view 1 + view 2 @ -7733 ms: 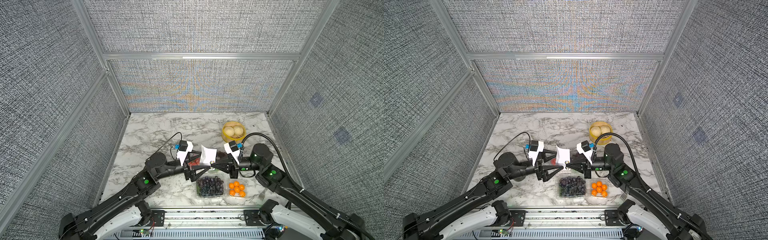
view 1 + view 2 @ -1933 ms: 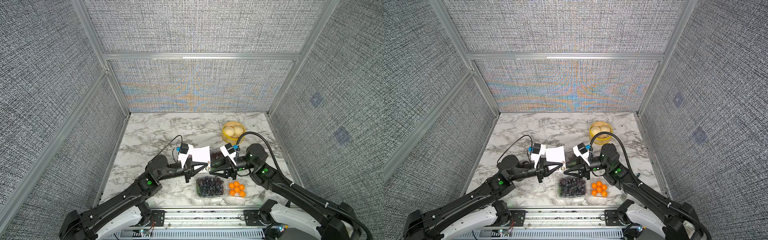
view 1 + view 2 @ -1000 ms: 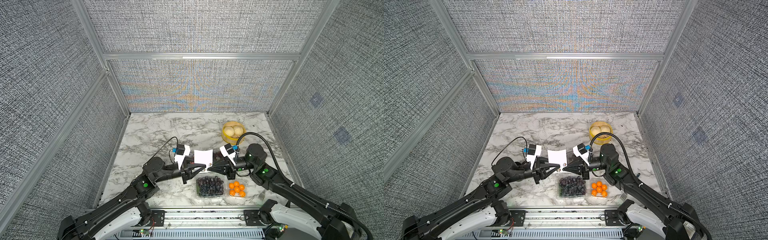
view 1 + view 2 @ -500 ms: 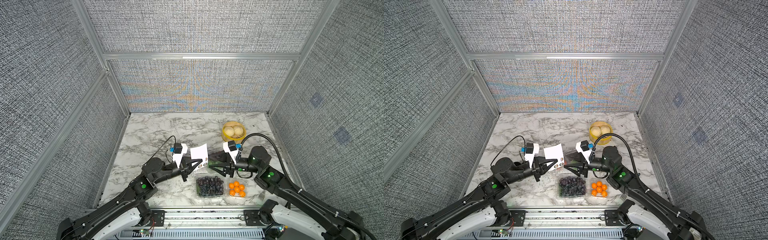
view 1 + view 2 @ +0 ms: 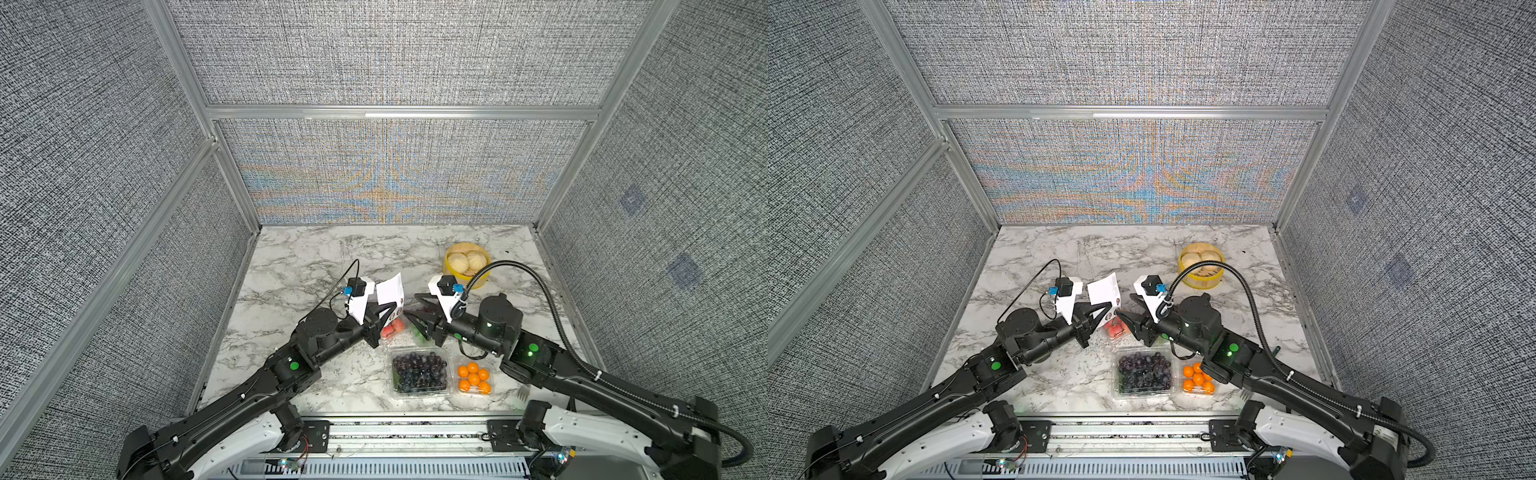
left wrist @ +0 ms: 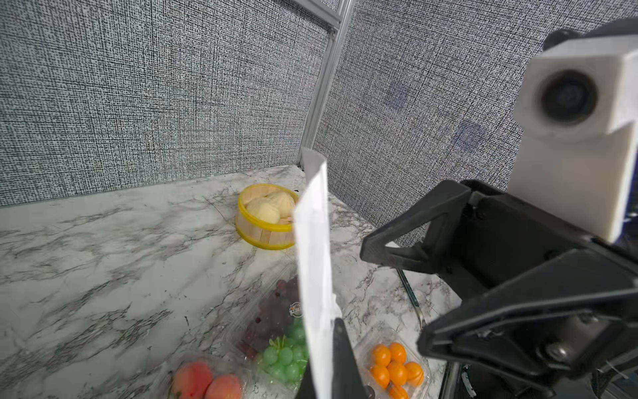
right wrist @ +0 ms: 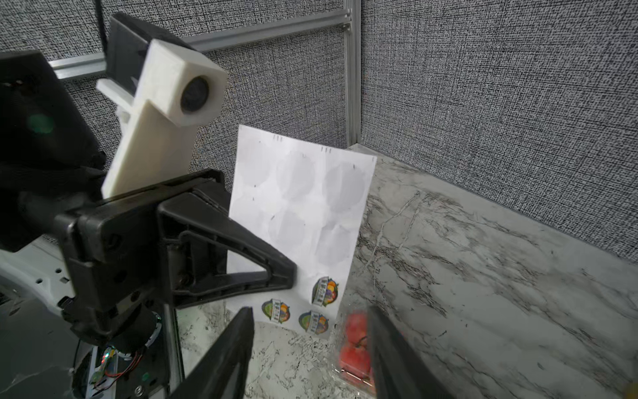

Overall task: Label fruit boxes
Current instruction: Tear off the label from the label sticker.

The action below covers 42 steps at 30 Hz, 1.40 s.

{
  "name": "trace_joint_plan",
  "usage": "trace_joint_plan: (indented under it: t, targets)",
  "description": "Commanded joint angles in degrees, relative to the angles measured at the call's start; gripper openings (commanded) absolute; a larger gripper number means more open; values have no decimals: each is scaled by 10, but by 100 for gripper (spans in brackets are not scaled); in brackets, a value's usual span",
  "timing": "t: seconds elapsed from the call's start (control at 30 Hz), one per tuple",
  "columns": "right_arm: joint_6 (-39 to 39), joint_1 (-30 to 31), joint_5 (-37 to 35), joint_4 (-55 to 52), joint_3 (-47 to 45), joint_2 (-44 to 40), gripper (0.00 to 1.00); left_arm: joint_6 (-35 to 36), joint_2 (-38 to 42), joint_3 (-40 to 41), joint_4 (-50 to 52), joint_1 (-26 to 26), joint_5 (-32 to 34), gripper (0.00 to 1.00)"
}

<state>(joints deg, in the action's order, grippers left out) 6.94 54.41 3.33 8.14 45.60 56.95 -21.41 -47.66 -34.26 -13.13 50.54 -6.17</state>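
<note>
- The landmark is the dark grape box (image 5: 419, 372), the box closest to the robot's base.
- The orange box (image 5: 473, 378) sits just beside it on the robot's right. The red fruit box (image 5: 392, 328) and the mixed grape box (image 6: 279, 328) lie just beyond it, toward the back wall.
- A round label (image 6: 296, 308) already shows on the mixed grape lid. Whether the other three lids carry one is too small to tell.
- Beyond the dark grape box and above the red fruit, the left gripper (image 7: 288, 276) has its jaws pressed together on the sticker sheet (image 7: 300, 200) and holds it upright.
- Three printed stickers (image 7: 312, 321) sit along the sheet's lower edge, with only blank rounds above them.
- The right gripper (image 7: 307, 331) faces that edge with its jaws spread and nothing between them.
- The first risk is the grip: the sheet is pinched at one low spot only. A push from the right fingers could bend the paper away instead of lifting a sticker's rim.
- A peeled sticker may also fold on itself or cling to a finger pad.
- The two grippers are very near each other and well above the red fruit box, so a clumsy reach could bump the other gripper.
</note>
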Motion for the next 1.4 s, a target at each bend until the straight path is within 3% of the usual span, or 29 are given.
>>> trace_joint_plan:
  t: [0.0, 0.37, 0.63, 0.8, 1.3, 1.37]
  targets:
    - [-10, 3, -13, 3, 12, 15, 52, 2, 5, 1, -2, 0, 5, 0]
    - [11, 3, -10, 51, 3, 42, 26, -5, 2, 2, -7, 1, -17, 0]
    - [28, 2, -25, 49, 6, 60, 19, -8, 9, 2, 1, 0, -21, 0]
    - [32, -2, -32, 60, -6, 56, 0, -9, 18, 4, 9, 0, -26, 0]
    - [23, -9, -42, 56, -51, 0, 0, -20, 34, 5, 77, 0, 83, 0]
    - [15, -9, -45, 39, -45, -1, 0, -23, 32, 4, 76, 1, 71, 0]
